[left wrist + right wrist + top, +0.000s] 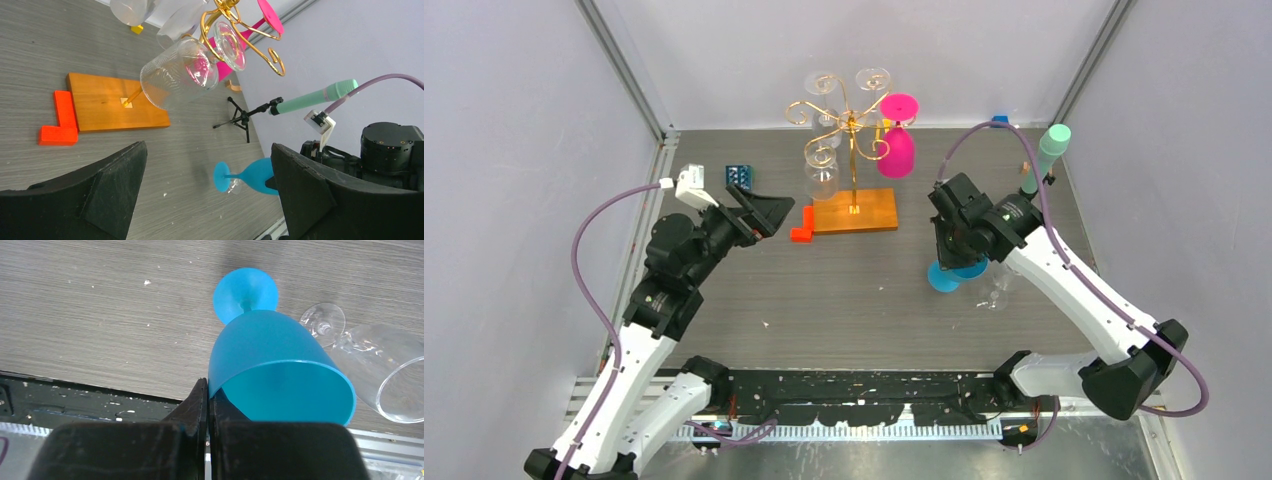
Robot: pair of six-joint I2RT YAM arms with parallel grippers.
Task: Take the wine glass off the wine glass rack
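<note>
Left pincer (208,150) wide, nearer; clear wine glass (177,77) hangs bowl-down on wine glass rack's (871,212) left, dead ahead. Right pincer (207,386) clamps blue wine glass (270,355).

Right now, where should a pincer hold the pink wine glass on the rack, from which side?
Probably the pink wine glass by its bowl, from the right, away from the wine glass rack's pole: it hangs foot-up, stem caught in a scroll arm.

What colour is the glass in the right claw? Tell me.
Bright blue plastic wine glass; right wrist view shows it best.
</note>
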